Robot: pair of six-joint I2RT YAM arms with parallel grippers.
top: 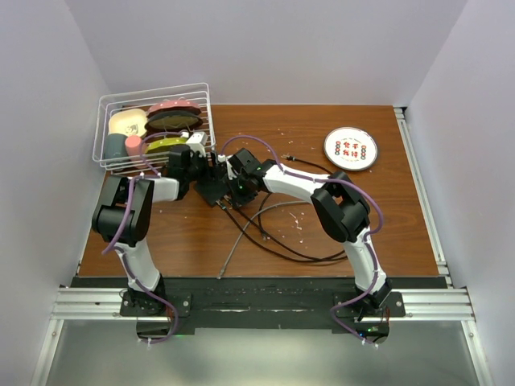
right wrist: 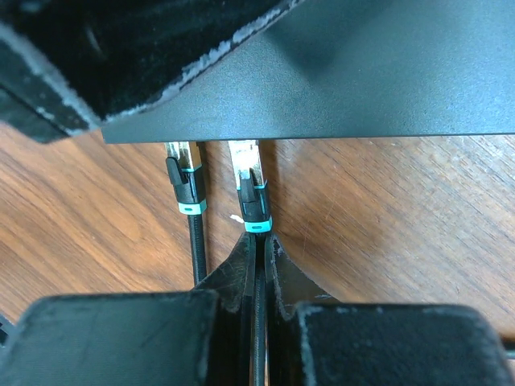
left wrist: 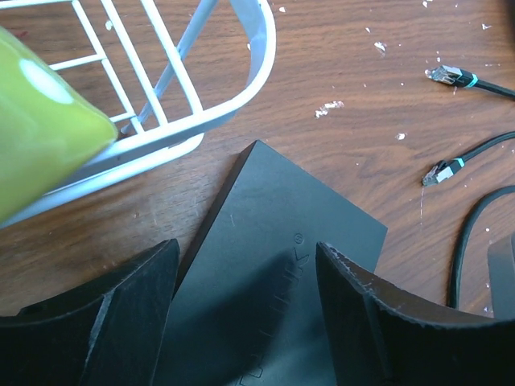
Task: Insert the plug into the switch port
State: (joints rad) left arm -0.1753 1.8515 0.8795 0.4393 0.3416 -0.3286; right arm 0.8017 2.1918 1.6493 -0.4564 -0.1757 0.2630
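The black box is seen lying flat on the table, just in front of the white wire basket at the far left. From the left wrist view its matte top is framed by the left gripper, whose fingers are spread apart, one to each side of the box. No grasp on anything is shown, and whether the fingers touch the box cannot be told.

The right gripper is clenched on the plug, which is pinched at its rear end, just where the cable leaves the teal-ringed boot. The plug is pointed straight at the long edge of the box, and its clear tip is lost from sight beneath that edge. The switch port itself is hidden there, so how far the plug has entered cannot be judged. A second plug is seen just to its left, its tip likewise meeting the same edge.

Two loose plugs lie on the bare wood well apart from the box. A yellow-green object is held in the basket, and a round white disc with red marks rests at the far right of the table.
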